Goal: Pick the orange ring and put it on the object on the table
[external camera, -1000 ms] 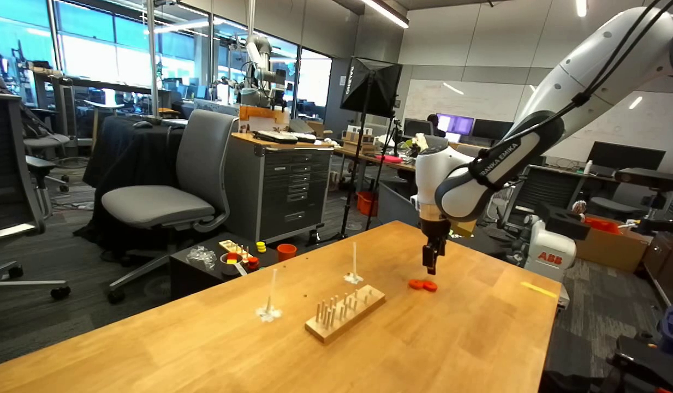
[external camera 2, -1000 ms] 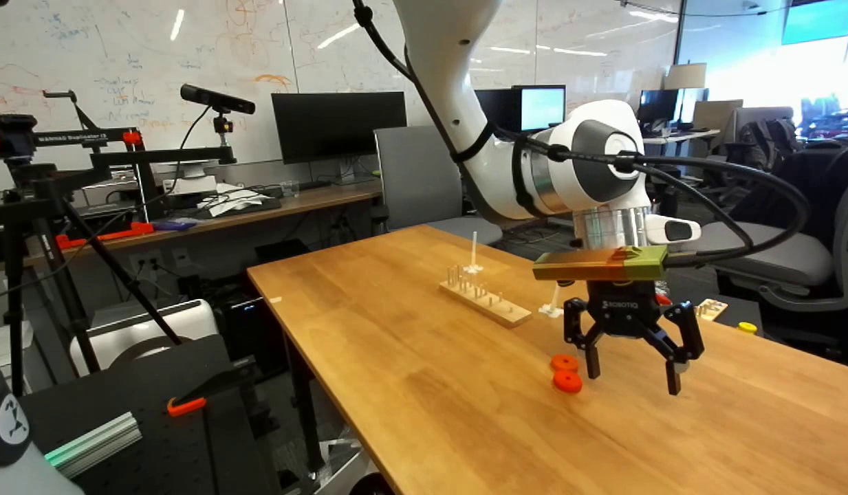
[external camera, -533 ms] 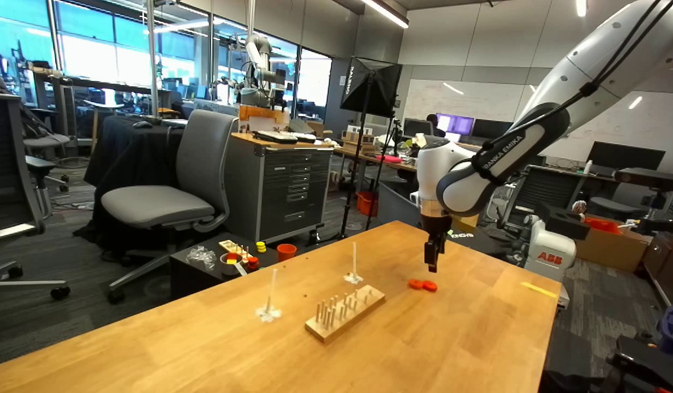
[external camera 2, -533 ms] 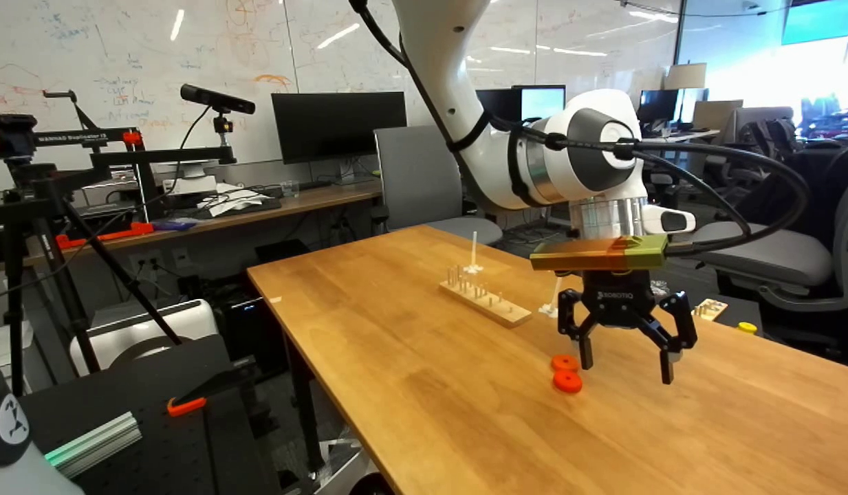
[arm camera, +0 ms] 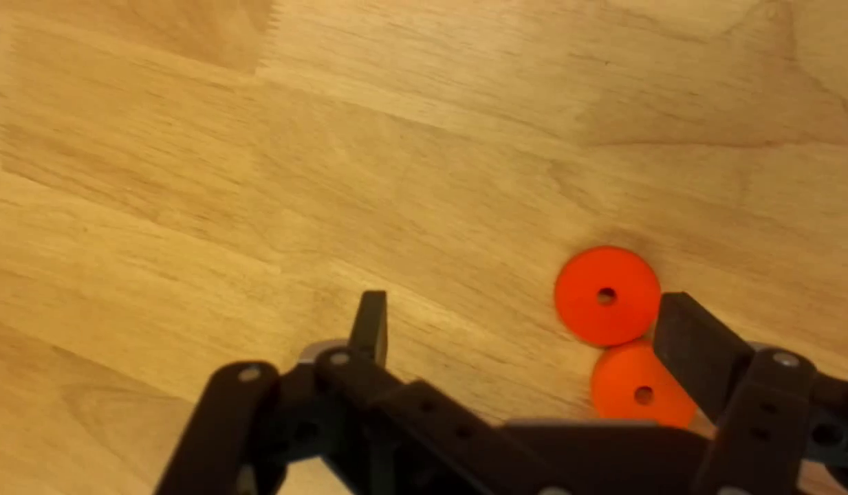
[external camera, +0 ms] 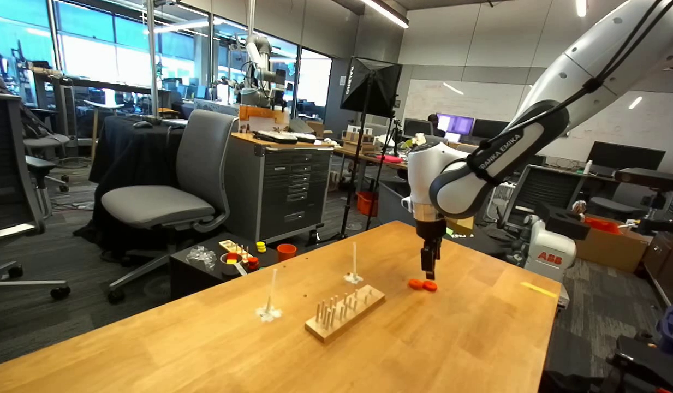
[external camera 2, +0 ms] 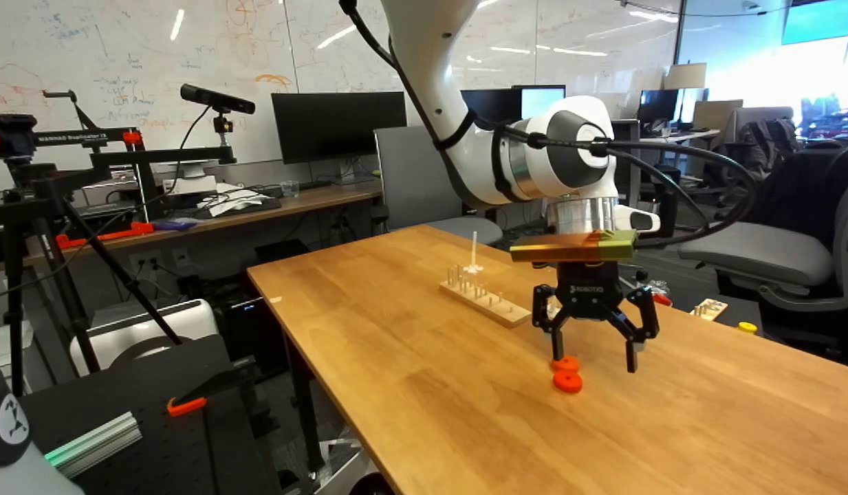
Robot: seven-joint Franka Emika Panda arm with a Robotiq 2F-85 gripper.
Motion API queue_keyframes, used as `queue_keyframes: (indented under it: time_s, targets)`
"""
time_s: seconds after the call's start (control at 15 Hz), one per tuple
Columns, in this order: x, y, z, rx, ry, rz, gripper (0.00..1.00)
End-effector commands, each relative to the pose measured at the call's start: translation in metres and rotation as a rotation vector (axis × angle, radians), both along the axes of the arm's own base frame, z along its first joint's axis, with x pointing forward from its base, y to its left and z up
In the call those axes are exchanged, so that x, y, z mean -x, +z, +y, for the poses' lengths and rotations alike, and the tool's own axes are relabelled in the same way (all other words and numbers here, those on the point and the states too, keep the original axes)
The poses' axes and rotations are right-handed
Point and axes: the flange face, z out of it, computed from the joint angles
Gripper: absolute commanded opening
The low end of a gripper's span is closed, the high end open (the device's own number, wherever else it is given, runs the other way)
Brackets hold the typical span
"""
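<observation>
Wrist view: orange ring [arm camera: 631, 375] lower right, touching a red ring [arm camera: 602, 317], partly hidden by the tool [arm camera: 523, 302], which is spread wide, holding nothing. Probably light, stiff plastic; outer rim looks pinchable. One orange, one red. In an exterior view, lower centre: one peg board [external camera: 348, 317] on the counter [external camera: 467, 333], plus two upright rods [external camera: 354, 259].

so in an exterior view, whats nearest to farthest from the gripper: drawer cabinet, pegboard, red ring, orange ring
1. Red ring and orange ring: on the table, too close to call
2. Pegboard: left of both rings
3. Drawer cabinet: beyond the table
</observation>
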Motion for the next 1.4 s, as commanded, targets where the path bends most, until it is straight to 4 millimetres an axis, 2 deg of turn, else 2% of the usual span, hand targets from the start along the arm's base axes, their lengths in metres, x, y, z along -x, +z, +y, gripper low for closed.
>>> queue_keyframes:
  time_s: [0.0, 0.27, 0.33, 0.4, 0.8, 1.33]
  targets:
    - [-0.003, 0.004, 0.020, 0.013, 0.047, 0.061, 1.00]
    - [-0.005, 0.000, 0.034, 0.038, 0.139, 0.155, 1.00]
    - [-0.006, 0.001, 0.035, 0.044, 0.150, 0.168, 1.00]
    - [0.002, -0.003, 0.034, 0.027, 0.106, 0.134, 1.00]
    - [-0.001, -0.003, 0.035, 0.034, 0.130, 0.152, 1.00]
    - [-0.001, -0.018, 0.033, -0.049, 0.341, 0.232, 1.00]
